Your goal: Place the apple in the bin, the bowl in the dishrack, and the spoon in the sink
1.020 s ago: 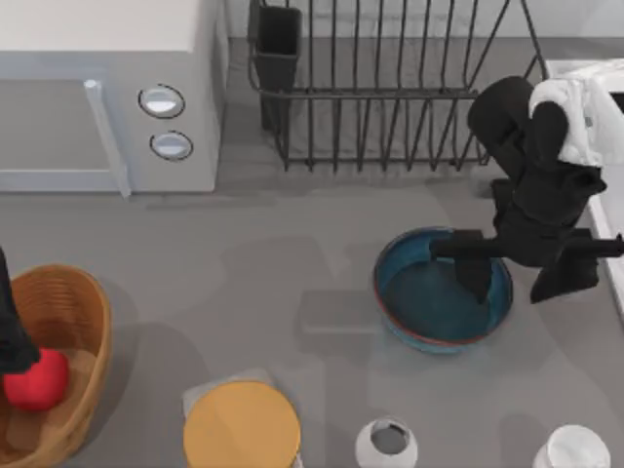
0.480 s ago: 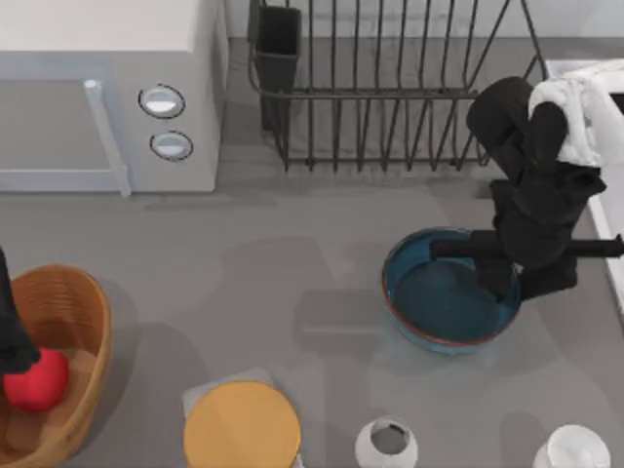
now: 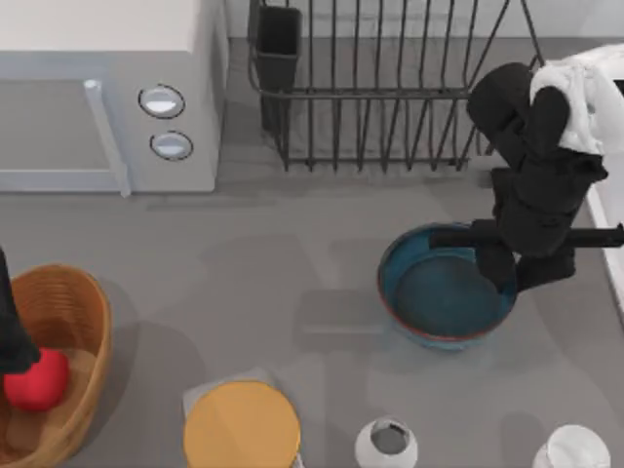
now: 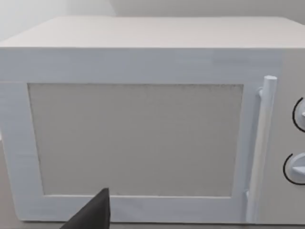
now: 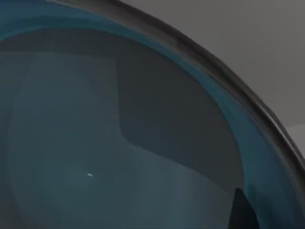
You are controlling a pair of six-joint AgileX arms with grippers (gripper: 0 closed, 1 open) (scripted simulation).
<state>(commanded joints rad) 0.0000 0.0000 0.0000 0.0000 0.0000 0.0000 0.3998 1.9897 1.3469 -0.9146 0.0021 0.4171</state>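
Moved: the right end effector (image 3: 515,265) has closed and risen slightly astride the right rim of the bowl (image 3: 429,297), which shifted slightly.
Grip: seemingly closed on the rim.
Advice: a firm pinch is needed before lifting toward the dishrack (image 3: 390,97).
Apple (image 3: 36,379): in the bin (image 3: 68,302).

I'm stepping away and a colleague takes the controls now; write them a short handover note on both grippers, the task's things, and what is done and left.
Right gripper: over the right rim of the bowl, one finger inside and one outside; the grip is not confirmed.
Left gripper: at the table's left edge over the bin.
Apple: in the bin, done.
The bowl sits on the table in front of the dishrack; not yet racked.
Sink: at the right edge.
Left: rack the bowl, then put the spoon in the sink.
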